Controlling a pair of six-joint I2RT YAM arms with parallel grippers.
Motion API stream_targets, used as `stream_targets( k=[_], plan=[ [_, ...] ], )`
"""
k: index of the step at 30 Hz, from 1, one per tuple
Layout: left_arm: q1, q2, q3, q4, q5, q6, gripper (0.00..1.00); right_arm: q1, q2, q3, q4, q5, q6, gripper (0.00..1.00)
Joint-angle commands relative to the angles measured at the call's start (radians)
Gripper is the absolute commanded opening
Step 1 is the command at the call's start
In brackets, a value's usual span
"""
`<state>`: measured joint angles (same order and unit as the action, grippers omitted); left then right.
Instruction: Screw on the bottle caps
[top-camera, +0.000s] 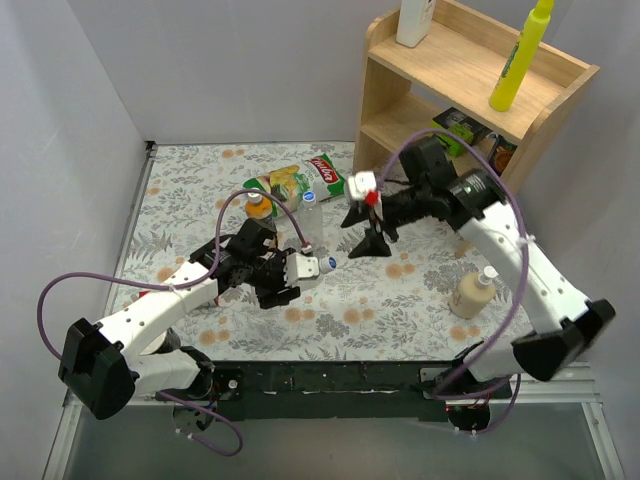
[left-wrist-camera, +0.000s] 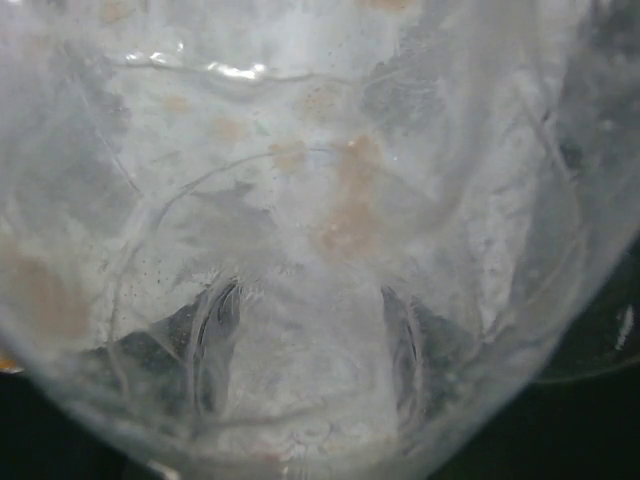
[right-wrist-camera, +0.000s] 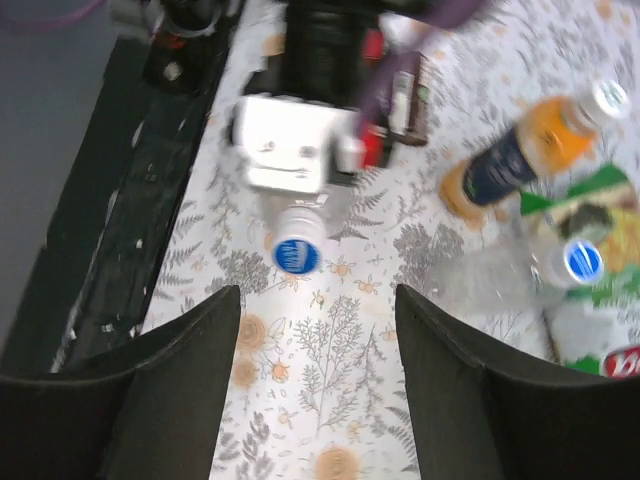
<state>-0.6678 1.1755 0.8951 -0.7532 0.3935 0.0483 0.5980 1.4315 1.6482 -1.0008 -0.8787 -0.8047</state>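
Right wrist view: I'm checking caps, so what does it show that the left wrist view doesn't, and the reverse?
Only the right wrist view shows caps: a blue cap on the held bottle in the left claw, a second blue cap on a second clear bottle, a pale cap on the orange bottle, plus the open right claw. Only the left wrist view shows the held bottle's clear wall up close, filling the frame. Both share that bottle and the floral cloth.
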Motion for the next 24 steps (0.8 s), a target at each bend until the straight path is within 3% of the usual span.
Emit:
stream_targets(
  k=[1, 2, 6, 18, 24],
  plan=[
    [-0.003, -0.011, 0.065, -0.127, 0.195, 0.157, 0.00, 0.201, -0.159, -0.180, -0.004, 0.147, -0.430, 0.69],
    [-0.003, -0.005, 0.068, -0.141, 0.203, 0.171, 0.00, 0.232, -0.184, -0.221, 0.086, 0.226, -0.448, 0.68],
    [-0.001, 0.001, 0.080, -0.163, 0.231, 0.203, 0.00, 0.310, -0.255, -0.323, 0.203, 0.288, -0.487, 0.67],
    [-0.003, -0.002, 0.087, -0.155, 0.257, 0.194, 0.00, 0.361, -0.235, -0.307, 0.229, 0.277, -0.513, 0.58],
    [-0.003, -0.002, 0.084, -0.143, 0.255, 0.188, 0.00, 0.375, -0.217, -0.291, 0.146, 0.267, -0.600, 0.49]
  ],
)
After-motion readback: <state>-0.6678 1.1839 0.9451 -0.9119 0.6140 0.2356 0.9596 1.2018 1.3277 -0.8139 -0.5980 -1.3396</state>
